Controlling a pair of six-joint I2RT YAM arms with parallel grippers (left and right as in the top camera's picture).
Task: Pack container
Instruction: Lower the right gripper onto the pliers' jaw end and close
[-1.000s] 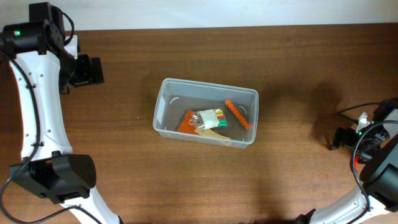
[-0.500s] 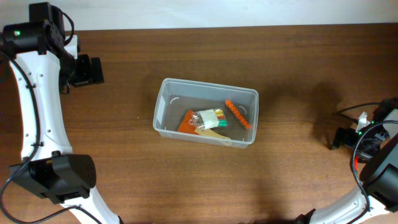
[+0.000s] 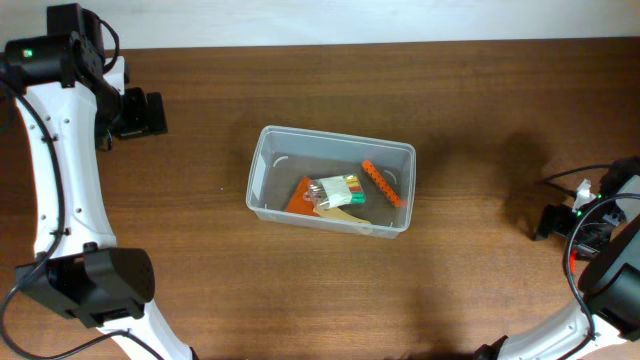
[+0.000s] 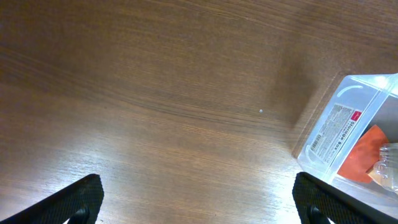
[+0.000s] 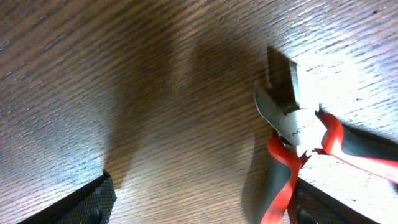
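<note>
The container (image 3: 262, 172), a clear shallow bin, stands mid-table and holds an orange card (image 3: 299, 196), a pack of coloured pieces (image 3: 338, 187), an orange strip (image 3: 381, 183) and a beige piece (image 3: 347, 212). Its corner (image 4: 346, 122) shows in the left wrist view. My left gripper (image 3: 150, 113) (image 4: 199, 208) is open over bare wood at the far left. My right gripper (image 3: 552, 222) (image 5: 202, 208) hangs low at the right edge, open, around one red-and-grey handle of the cutting pliers (image 5: 297, 127). That handle lies close to the right-hand finger (image 5: 314, 208).
The pliers lie flat on the wood, steel nose pointing away from the gripper, second handle running off to the right. A cable (image 3: 572, 177) trails by the right arm. Bare wooden tabletop (image 3: 480, 100) surrounds the container.
In the overhead view the right gripper's dark tip has drawn in very slightly. The left arm, the container and its contents have not moved.
</note>
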